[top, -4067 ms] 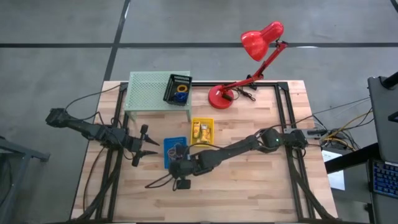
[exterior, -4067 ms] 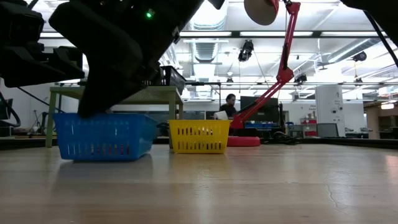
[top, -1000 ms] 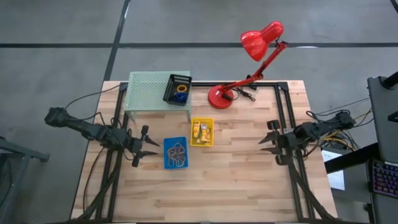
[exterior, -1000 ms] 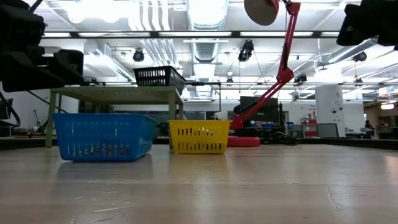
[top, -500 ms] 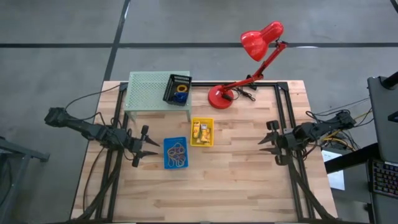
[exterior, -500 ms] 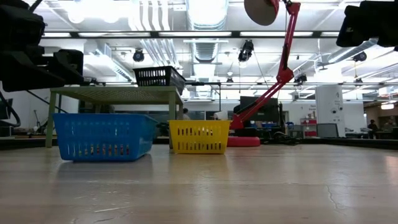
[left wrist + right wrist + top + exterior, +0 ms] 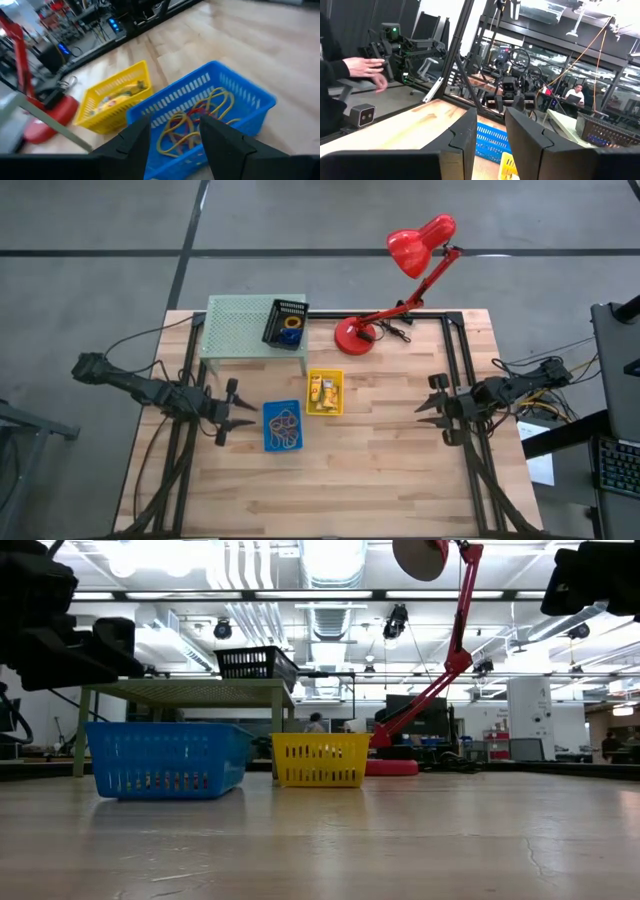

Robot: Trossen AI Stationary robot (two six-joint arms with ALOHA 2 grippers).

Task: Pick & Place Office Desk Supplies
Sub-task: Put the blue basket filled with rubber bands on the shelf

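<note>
Both pincers hang parted and empty, the left pincer (image 7: 240, 418) just left of the blue basket (image 7: 282, 427) of rubber bands (image 7: 192, 125), the right pincer (image 7: 425, 406) well right of the yellow basket (image 7: 324, 392) of packets (image 7: 323, 391) on the counter (image 7: 380, 470).

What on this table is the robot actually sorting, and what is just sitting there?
Part of the job:
- rubber bands in the blue basket
- yellow packets in the yellow basket
- rings in the black basket

Just there:
- red lamp
- green mesh shelf under the black basket
</note>
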